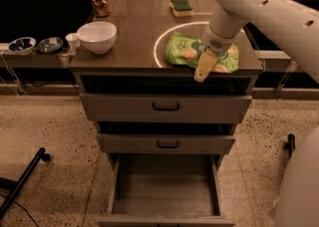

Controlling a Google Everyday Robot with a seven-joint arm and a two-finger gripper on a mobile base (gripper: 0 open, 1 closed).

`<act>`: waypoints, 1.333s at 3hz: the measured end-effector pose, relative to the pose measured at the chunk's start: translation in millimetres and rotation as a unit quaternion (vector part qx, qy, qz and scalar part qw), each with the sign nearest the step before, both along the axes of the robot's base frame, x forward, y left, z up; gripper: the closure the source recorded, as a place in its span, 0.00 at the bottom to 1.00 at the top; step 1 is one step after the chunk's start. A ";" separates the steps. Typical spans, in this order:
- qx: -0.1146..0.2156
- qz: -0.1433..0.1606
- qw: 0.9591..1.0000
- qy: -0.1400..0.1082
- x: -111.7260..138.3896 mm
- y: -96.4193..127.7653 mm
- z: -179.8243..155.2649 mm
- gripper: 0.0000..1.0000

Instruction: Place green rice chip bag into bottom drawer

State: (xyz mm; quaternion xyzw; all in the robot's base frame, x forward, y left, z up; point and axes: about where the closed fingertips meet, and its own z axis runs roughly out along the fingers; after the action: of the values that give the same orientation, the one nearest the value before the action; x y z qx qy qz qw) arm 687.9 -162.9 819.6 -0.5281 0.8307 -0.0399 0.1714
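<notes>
Right at the front edge of the countertop point(129, 27), the gripper point(202, 71) hangs tip-down over the near edge of the green rice chip bag point(184, 51). Whether it is open, I cannot tell, but it does not yet have hold of the bag. The flat, crinkly foil pouch lies just behind and under it. Well below the gripper the bottom drawer point(164, 186) stands pulled out, a plain grey box. A round white bowl point(97, 37) sits well aside.

High front cam, gripper point(201, 73) ctr-right

Gripper point(201, 74) over bag point(183, 52) (maybe touching).
</notes>
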 end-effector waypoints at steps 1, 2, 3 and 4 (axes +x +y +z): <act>0.012 0.024 0.999 -0.017 -14.2 12.2 7.2 0.42; 0.025 0.053 0.998 -0.034 -46.9 22.5 26.6 0.66; 0.032 0.067 0.997 -0.027 -84.8 24.6 26.1 0.89; 0.027 0.084 0.995 -0.044 -125.6 28.0 35.6 1.00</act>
State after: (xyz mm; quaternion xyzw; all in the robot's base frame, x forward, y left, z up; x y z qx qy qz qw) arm 562.3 -134.9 855.2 -0.5892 0.7756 -0.0258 0.2250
